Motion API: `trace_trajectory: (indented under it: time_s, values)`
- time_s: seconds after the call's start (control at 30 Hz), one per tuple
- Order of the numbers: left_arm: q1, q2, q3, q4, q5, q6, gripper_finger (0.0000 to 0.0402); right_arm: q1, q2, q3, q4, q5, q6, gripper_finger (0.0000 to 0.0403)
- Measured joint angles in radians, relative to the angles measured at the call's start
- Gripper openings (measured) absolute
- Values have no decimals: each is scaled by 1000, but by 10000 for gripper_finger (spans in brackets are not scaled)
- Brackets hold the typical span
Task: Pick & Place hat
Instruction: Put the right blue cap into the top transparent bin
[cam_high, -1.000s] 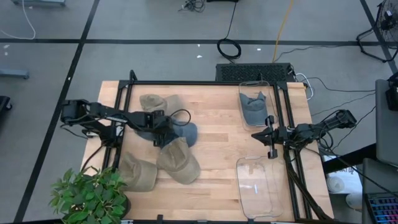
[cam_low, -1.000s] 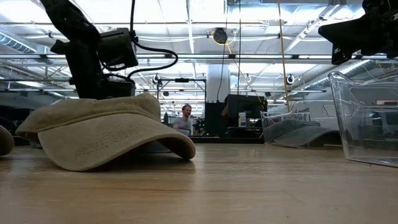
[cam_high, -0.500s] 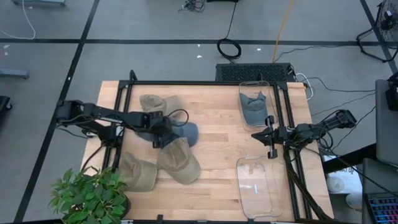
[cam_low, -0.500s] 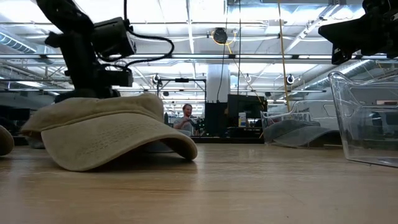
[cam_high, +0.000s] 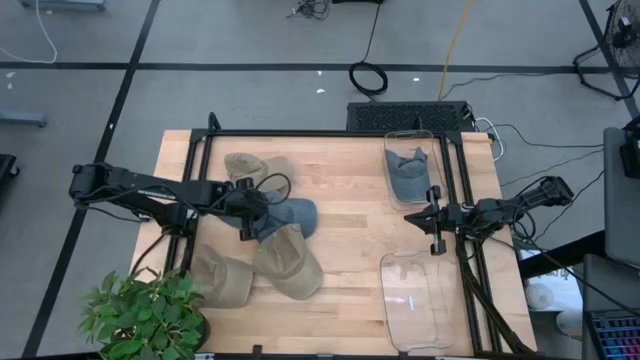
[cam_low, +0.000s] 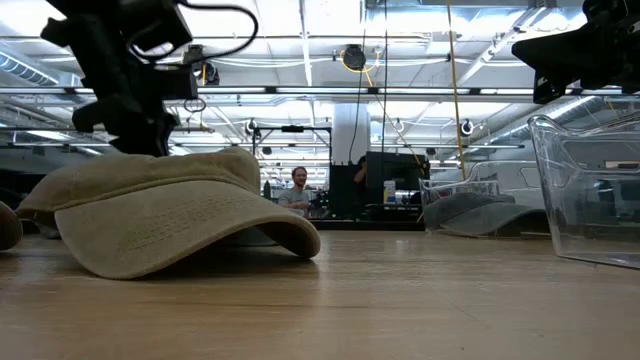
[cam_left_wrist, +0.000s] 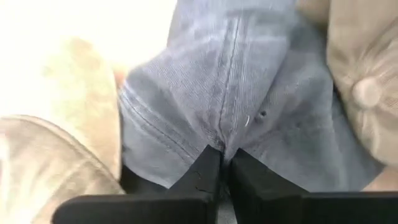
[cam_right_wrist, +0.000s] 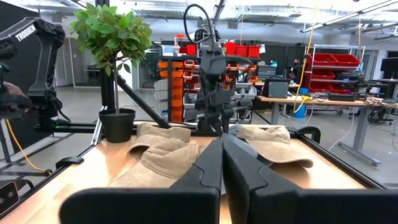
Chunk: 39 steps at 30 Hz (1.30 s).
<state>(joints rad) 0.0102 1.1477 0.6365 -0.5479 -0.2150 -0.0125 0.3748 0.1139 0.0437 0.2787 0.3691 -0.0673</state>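
Observation:
A blue-grey hat (cam_high: 288, 213) lies mid-table among three tan hats (cam_high: 256, 165) (cam_high: 291, 263) (cam_high: 220, 279). My left gripper (cam_high: 250, 216) is shut on its left side; in the left wrist view the hat (cam_left_wrist: 249, 81) fills the middle of the picture. In the low view my left gripper (cam_low: 140, 135) stands above and behind the nearest tan hat (cam_low: 170, 215). A second blue-grey hat (cam_high: 408, 172) lies in the far clear bin (cam_high: 432, 150). My right gripper (cam_high: 436, 216) hovers shut at the table's right side, holding nothing. My left gripper pinches a raised fold of the blue-grey hat's crown cloth at a stitched seam (cam_left_wrist: 222, 138) between its two fingertips. The fingers slant down from the table's left side. The cloth is drawn up toward the fingers; whether the rest of the hat still rests on the table I cannot tell.
An empty clear bin (cam_high: 415, 300) stands near the right front. A potted plant (cam_high: 145, 315) sits at the left front corner. A black frame (cam_high: 330, 133) runs around the table top. Bare wood lies between the hats and the bins.
My left gripper has risen. The blue-grey hat's pinched part has come up with it. The tan hat in front has shifted slightly.

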Motion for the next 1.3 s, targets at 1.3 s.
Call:
trace_trajectory:
  time_s: [1.3]
  values:
    - [-117, -71, 304, -19, -75, 379, 7, -2, 2, 0, 1, 54, 2, 0]
